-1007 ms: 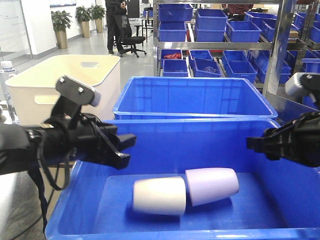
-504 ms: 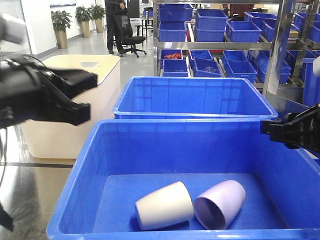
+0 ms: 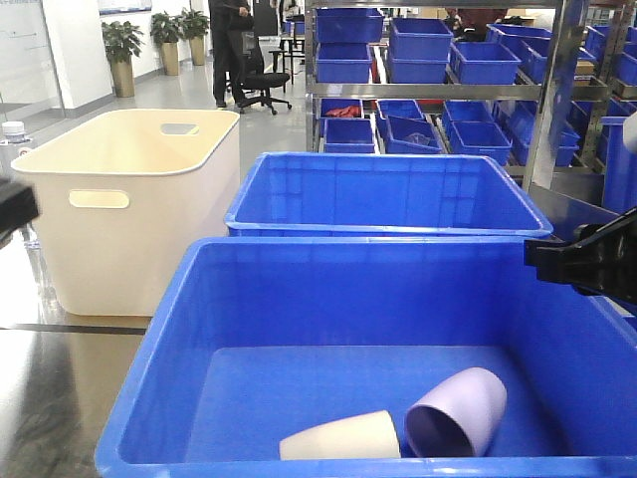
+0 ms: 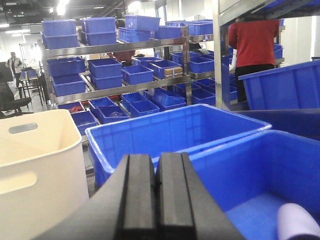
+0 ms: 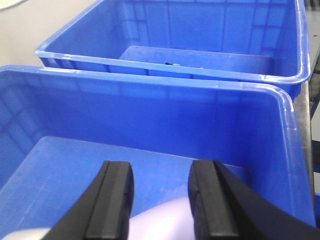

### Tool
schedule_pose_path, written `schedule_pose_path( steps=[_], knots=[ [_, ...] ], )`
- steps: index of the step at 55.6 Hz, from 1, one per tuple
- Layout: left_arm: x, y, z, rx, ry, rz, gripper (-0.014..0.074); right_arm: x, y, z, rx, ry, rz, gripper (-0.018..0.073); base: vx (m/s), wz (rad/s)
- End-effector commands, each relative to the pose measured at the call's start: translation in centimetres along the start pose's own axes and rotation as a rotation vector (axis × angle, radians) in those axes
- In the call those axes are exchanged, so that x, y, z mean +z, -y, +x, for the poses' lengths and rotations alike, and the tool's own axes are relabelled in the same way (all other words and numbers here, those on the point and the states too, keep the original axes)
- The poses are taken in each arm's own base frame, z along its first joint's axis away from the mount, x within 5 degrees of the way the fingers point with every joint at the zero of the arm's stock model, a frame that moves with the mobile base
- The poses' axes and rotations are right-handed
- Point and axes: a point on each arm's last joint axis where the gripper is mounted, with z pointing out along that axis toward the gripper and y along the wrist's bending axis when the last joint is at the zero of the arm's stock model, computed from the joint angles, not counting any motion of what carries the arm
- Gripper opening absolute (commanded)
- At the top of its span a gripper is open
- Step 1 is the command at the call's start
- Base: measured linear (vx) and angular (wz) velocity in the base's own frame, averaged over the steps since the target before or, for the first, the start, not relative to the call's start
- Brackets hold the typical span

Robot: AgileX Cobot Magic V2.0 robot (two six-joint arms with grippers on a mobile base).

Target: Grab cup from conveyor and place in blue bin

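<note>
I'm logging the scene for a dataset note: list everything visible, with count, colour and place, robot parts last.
blue bin: one, bright blue, nearest the camera, holding both cups.
cream cup: one, cream, on its side on the bin floor, left.
lilac cup: one, pale purple, on its side, right of the cream cup.
second blue tub: one, blue, directly behind.
cream tub: one, cream, handle cutouts, left.
shelf bins: many, blue, on steel racks behind.
office chair: one, black, far left aisle.
potted plants: three, green, far left.
left gripper: black, shut, empty.
right gripper: black, open, above the lilac cup.
</note>
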Motion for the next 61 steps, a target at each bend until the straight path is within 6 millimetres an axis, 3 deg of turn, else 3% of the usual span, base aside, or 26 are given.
schedule_pose_path(
  steps=[1, 13, 46, 54, 61],
  knots=[
    [-1.5, -0.3, -0.5, -0.021, 0.071, -0.041, -0.0008, -1.4, -0.3, -1.8, -0.005, 0.127, 0.002, 0.0319, 0.00, 0.00],
    [-2.3, -0.1, 0.8, -0.021, 0.047, -0.032, -0.0008, -1.4, -0.3, -1.8, -0.005, 0.127, 0.002, 0.0292, 0.00, 0.00],
    [-2.6, -0.4, 1.0, 0.016, 0.063, -0.059, -0.0008, -1.4, -0.3, -1.8, -0.005, 0.127, 0.002, 0.0242, 0.00, 0.00],
    [-4.5, -0.6, 3.1, -0.029, 0.131, -0.101, -0.0008, -1.4, -0.3, -1.8, -0.005, 0.127, 0.002, 0.0242, 0.00, 0.00],
    [-7.0, -0.8, 6.5, -0.079, 0.214, -0.126, -0.0008, -1.4, -0.3, -1.8, -0.005, 0.127, 0.002, 0.0242, 0.00, 0.00]
  ],
)
